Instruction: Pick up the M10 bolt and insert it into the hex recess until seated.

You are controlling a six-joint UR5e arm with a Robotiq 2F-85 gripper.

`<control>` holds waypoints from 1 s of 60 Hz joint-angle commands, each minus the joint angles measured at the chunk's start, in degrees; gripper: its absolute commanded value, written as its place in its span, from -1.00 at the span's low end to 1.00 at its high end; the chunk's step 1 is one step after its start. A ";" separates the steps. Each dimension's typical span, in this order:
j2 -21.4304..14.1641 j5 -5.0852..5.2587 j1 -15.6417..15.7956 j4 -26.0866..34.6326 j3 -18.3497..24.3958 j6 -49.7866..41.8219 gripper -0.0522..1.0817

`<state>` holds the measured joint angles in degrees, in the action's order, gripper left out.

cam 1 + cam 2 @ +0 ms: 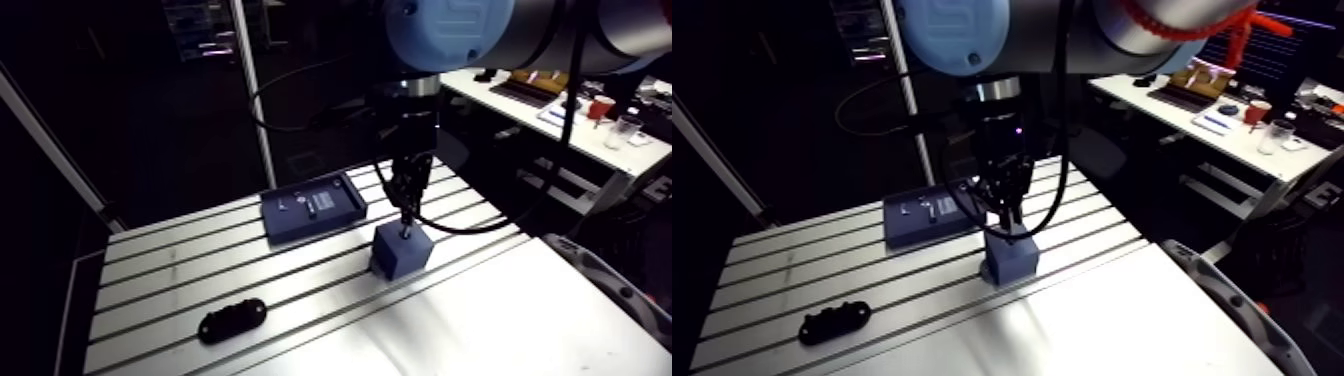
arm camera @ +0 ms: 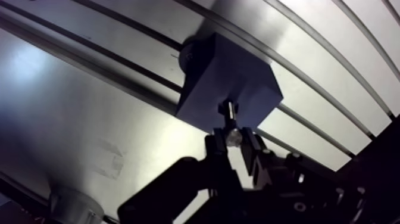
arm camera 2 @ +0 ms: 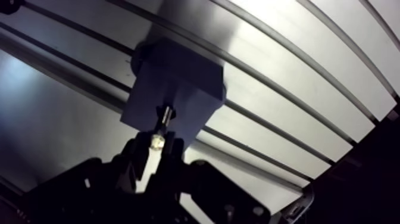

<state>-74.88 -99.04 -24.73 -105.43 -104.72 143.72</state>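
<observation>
We see the end effector (image 2: 234,144) clamped on the bolt (image 2: 230,124) (shank downward), tip at the blue block (image 2: 232,71) beneath.

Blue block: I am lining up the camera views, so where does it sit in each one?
Arm view: the blue block stands on the slotted table, beside the flat tray, under the gripper.
Wrist view: it lies just ahead of the fingers, across table slots.
Shared landmark: the bolt, held over the blue block's top face.
</observation>
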 commanded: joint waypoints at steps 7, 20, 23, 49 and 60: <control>0.12 -0.05 0.03 -0.16 -0.27 -0.05 0.60; 0.31 -0.05 0.03 -0.17 -0.27 -0.14 0.60; 0.39 -0.05 0.03 -0.26 -0.35 -0.30 0.60; 0.66 -0.05 0.03 -0.26 -0.35 -0.49 0.60; 0.66 -0.13 0.03 -0.26 -0.35 -0.40 0.56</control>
<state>-74.24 -99.09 -24.71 -105.69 -105.07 143.28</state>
